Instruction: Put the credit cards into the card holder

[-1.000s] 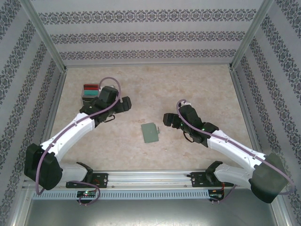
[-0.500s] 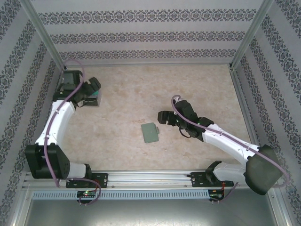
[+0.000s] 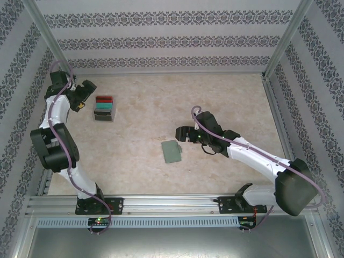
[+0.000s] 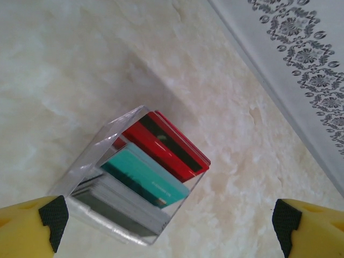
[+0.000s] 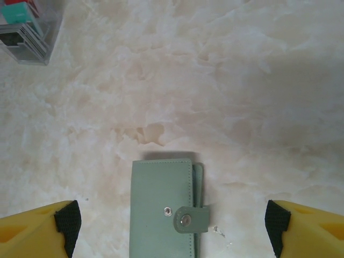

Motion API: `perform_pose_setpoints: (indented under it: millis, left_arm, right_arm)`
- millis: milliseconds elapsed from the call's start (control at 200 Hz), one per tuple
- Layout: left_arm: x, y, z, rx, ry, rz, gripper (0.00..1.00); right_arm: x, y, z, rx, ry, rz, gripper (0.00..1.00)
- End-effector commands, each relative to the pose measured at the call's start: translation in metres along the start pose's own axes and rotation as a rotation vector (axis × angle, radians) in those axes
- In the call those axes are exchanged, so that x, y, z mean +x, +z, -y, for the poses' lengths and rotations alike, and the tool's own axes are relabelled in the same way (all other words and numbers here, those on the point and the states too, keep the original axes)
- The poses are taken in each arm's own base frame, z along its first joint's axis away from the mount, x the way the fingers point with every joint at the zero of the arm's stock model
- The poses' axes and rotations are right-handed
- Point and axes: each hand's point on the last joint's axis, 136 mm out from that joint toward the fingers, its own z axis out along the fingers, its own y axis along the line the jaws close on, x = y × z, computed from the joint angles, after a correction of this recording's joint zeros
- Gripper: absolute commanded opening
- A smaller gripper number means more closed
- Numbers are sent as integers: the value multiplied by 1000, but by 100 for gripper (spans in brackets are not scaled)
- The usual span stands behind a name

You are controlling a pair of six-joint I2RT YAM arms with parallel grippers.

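The credit cards (image 4: 161,145) stand upright in a clear plastic tray (image 3: 103,108): red (image 3: 104,99) at the back, teal (image 4: 144,177) in the middle, grey ones (image 4: 121,207) in front. My left gripper (image 3: 81,98) hangs open just left of the tray, near the left wall, and its pads (image 4: 54,217) hold nothing. The grey-green card holder (image 3: 172,152) lies folded on the table's middle, its snap tab (image 5: 191,219) loose beside the stud. My right gripper (image 3: 181,133) hovers open just behind it, and the card holder (image 5: 164,212) sits in front and to the left of its fingertips (image 5: 67,221).
Patterned walls and metal posts close in the marble-look table (image 3: 226,102) on three sides. The left wall (image 3: 32,91) is close to the left arm. The tray (image 5: 27,32) shows far off in the right wrist view.
The left arm swung away from above the tray to the far left wall, uncovering the cards. The right gripper crept left, closer to the card holder.
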Motion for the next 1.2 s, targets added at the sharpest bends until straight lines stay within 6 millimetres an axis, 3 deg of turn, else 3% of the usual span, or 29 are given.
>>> perform_pose_setpoints:
  millis: [0, 205, 495, 964, 1194]
  left_arm:
    - [-10, 20, 3, 126, -57, -45, 99]
    - [-23, 44, -9, 189, -124, -30, 99]
    - [-12, 76, -5, 317, -149, -126, 99]
    - [12, 69, 15, 469, -101, -192, 100]
    - [26, 76, 23, 496, -86, -237, 100]
  right_arm:
    - [-4, -4, -2, -6, 0, -4, 91]
    - [6, -3, 4, 3, 29, -26, 91]
    - [9, 5, 3, 6, 32, -62, 91]
    - [13, 6, 1, -5, 41, -74, 91]
    - [14, 5, -1, -8, 45, -74, 91]
